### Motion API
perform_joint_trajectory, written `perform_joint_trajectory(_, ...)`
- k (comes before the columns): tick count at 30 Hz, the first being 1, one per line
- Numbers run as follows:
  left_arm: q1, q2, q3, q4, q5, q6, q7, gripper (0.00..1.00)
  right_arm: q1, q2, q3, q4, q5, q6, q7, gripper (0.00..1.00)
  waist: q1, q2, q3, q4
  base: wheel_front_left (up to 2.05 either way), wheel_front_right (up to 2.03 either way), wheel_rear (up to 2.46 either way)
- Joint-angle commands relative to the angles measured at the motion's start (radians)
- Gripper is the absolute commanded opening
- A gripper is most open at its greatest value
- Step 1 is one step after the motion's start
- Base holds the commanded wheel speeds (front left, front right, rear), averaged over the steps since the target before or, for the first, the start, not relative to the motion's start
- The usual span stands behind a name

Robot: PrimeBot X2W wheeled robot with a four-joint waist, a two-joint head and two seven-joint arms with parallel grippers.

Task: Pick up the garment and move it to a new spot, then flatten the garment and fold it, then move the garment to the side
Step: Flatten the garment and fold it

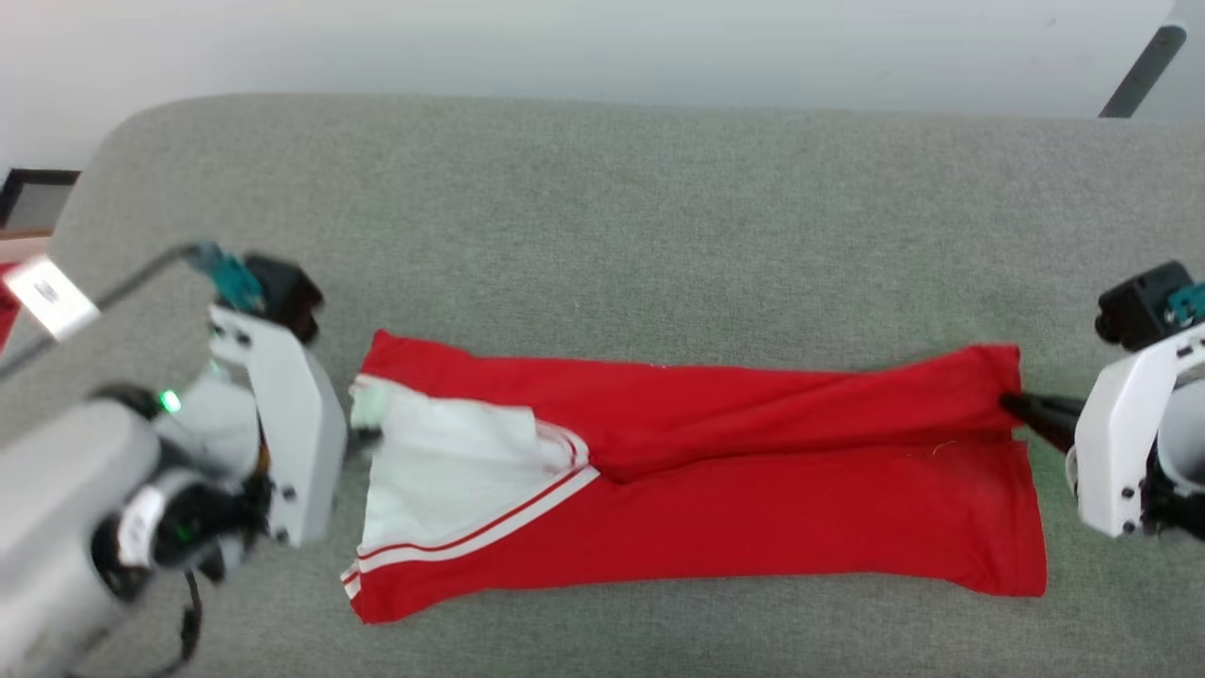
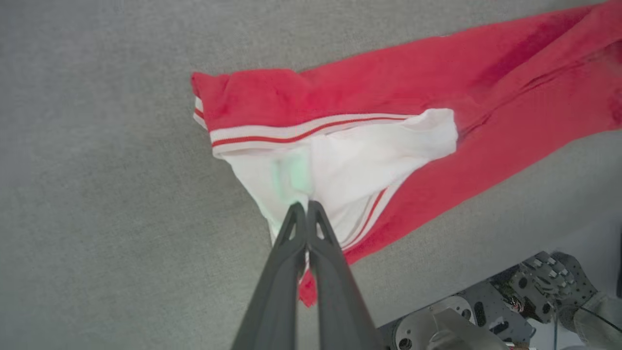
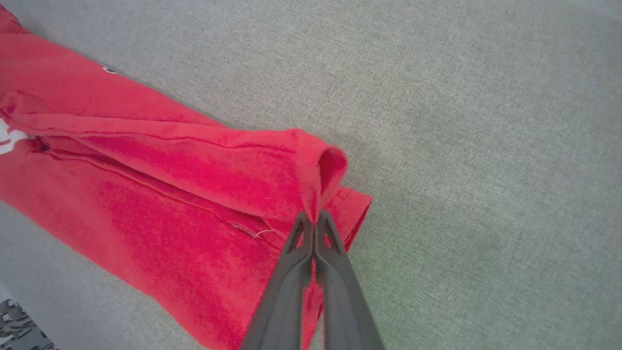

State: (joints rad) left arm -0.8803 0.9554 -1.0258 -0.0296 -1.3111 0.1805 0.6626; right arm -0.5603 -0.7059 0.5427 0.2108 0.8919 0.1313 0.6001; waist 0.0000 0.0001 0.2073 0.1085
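1. On the grey padded surface (image 1: 602, 217) in front of the robot, the garment (image 1: 753, 499) lies as a long red band running left to right. Its upper edge is doubled down over the middle.
2. At the band's left end, the left gripper (image 2: 307, 210) has its two dark fingers pressed together on the white sleeve (image 2: 379, 150). It pinches the cloth just beside the red-and-white striped trim (image 2: 301, 133).
3. At the opposite end, the right gripper (image 3: 315, 217) is likewise clamped tight on the red hem (image 3: 323, 170), which puckers into a small loop at the fingertips.
4. Holding both ends at once looks deliberate to me. With the cloth pinched at each end, the arms can draw the layer taut and carry it over evenly, so the fold lands straight rather than bunching.
5. I'd judge this to be partway through a lengthwise fold. The band isn't tidy yet: the lower-left corner flares out and the sleeve sits crumpled.
6. The risk I see is the thin pinch slipping off the sleeve if the arms pull apart too hard.
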Motion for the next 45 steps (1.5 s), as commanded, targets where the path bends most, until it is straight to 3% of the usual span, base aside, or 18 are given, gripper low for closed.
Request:
perform_joint_trajectory(1,0.025,0.004,-0.003,-0.013,-0.010,0.014,-0.006,0.00,0.025,0.010,-0.014,-0.008,-0.010,-0.001,0.008,0.00,0.0000,-0.0001,-0.009,0.004,0.00,0.00,0.00)
perform_joint_trajectory(5,0.075,-0.006,-0.023,-0.041,-0.023,0.037,-0.014,0.00,0.077,0.036,-0.048,-0.025,-0.019,-0.001,0.041,0.00,0.0000,-0.0001,-0.017,0.001,0.00,0.00,0.00)
perform_joint_trajectory(9,0.100,-0.023,-0.032,-0.028,-0.029,0.032,-0.029,0.00,0.114,0.056,-0.072,-0.046,-0.042,-0.001,0.079,0.00,0.0000,-0.0001,-0.026,-0.002,0.00,0.00,0.00)
perform_joint_trajectory(11,0.110,-0.030,-0.027,-0.014,-0.029,0.025,-0.050,0.32,0.127,0.065,-0.084,-0.055,-0.053,-0.001,0.092,0.03,0.0000,-0.0001,-0.034,-0.005,0.00,0.00,0.00)
perform_joint_trajectory(12,0.114,-0.032,-0.028,-0.008,-0.032,0.024,-0.052,0.35,0.130,0.067,-0.087,-0.064,-0.061,-0.001,0.095,0.71,0.0000,-0.0001,-0.038,-0.006,0.00,0.00,0.00)
perform_joint_trajectory(13,0.115,-0.032,-0.028,-0.004,-0.032,0.022,-0.055,0.42,0.136,0.071,-0.094,-0.071,-0.067,-0.001,0.101,1.00,0.0000,-0.0001,-0.044,-0.007,0.00,0.00,0.00)
perform_joint_trajectory(14,0.116,-0.031,-0.026,0.001,-0.030,0.023,-0.059,0.50,0.144,0.074,-0.100,-0.075,-0.073,-0.001,0.106,1.00,0.0000,-0.0001,-0.051,-0.007,0.00,0.00,0.00)
perform_joint_trajectory(15,0.120,-0.032,-0.025,0.003,-0.034,0.023,-0.062,0.66,0.150,0.076,-0.104,-0.079,-0.074,-0.001,0.114,1.00,0.0000,-0.0001,-0.059,-0.007,0.00,0.00,0.00)
perform_joint_trajectory(24,0.165,-0.015,-0.006,-0.012,-0.046,0.021,-0.126,0.98,0.231,0.108,-0.172,-0.151,-0.093,-0.001,0.137,1.00,0.0000,-0.0001,-0.144,-0.004,0.00,0.00,0.00)
perform_joint_trajectory(37,0.273,0.001,0.059,0.007,0.043,-0.004,-0.475,1.00,0.368,0.192,-0.301,-0.233,-0.147,-0.001,-0.001,1.00,0.0000,-0.0001,-0.225,-0.010,0.00,0.00,0.00)
perform_joint_trajectory(45,0.361,-0.021,0.099,0.048,0.114,0.014,-0.749,1.00,0.447,0.242,-0.364,-0.228,-0.191,-0.001,-0.128,1.00,0.0000,-0.0001,-0.241,-0.011,0.00,0.00,0.00)
